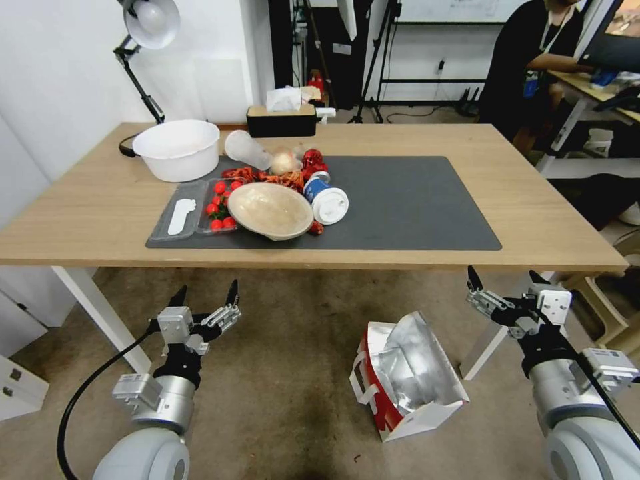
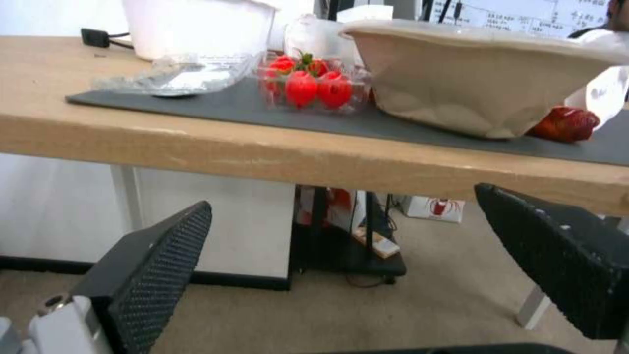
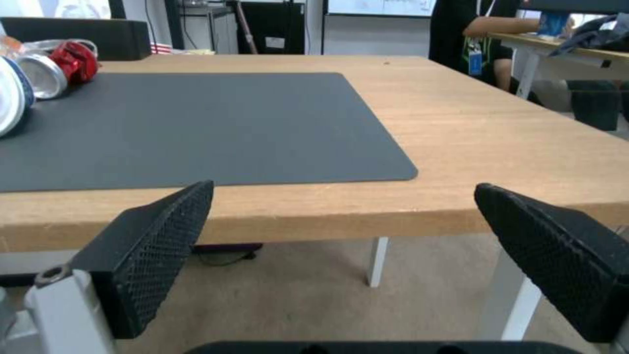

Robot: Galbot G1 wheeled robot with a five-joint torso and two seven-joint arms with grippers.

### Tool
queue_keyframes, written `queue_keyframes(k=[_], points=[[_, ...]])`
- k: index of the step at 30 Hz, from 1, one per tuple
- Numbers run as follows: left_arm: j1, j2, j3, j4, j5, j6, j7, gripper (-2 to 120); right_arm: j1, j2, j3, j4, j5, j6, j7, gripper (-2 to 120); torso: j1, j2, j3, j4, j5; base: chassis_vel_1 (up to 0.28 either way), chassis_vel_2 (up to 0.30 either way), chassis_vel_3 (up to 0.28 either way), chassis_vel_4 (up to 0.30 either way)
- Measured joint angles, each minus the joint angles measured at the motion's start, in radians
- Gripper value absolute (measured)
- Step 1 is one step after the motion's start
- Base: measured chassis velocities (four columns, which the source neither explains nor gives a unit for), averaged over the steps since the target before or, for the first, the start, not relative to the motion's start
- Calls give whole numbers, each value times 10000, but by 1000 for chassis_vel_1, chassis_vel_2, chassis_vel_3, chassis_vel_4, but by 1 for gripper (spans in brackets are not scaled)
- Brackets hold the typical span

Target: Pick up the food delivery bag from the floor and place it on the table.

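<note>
Silver-grey rounded arm housings, black wrist collars, white bracket blocks. Left gripper (image 1: pixel 205 294), right gripper (image 1: pixel 503 278): black pointed fingers (image 3: pixel 154 255), mesh-textured pads. Black cable loops beside left arm; screws possibly on brackets.

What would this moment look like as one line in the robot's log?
food delivery bag: on floor, untouched | left end effector: open, empty, below table edge | right end effector: open, empty, same

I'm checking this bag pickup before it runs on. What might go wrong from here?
1. The bag stands upright on the floor with its foil mouth gaping, so a grip may crush the paper or miss the handles.
2. The left half of the mat is crowded with the bowl and cup; a bag set there may topple them.
3. Both open hands, left and right, sit near the table edge, which a lift may strike.
</note>
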Motion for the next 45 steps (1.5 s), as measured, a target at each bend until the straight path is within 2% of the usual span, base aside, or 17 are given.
queue_keyframes(k=[45], points=[[-127,-4,17,200,-35,-15,14,100,65,-2,-70,-154,-5,126,-56,100,-774,-1915,-1139,0,0,0,0,0,0]])
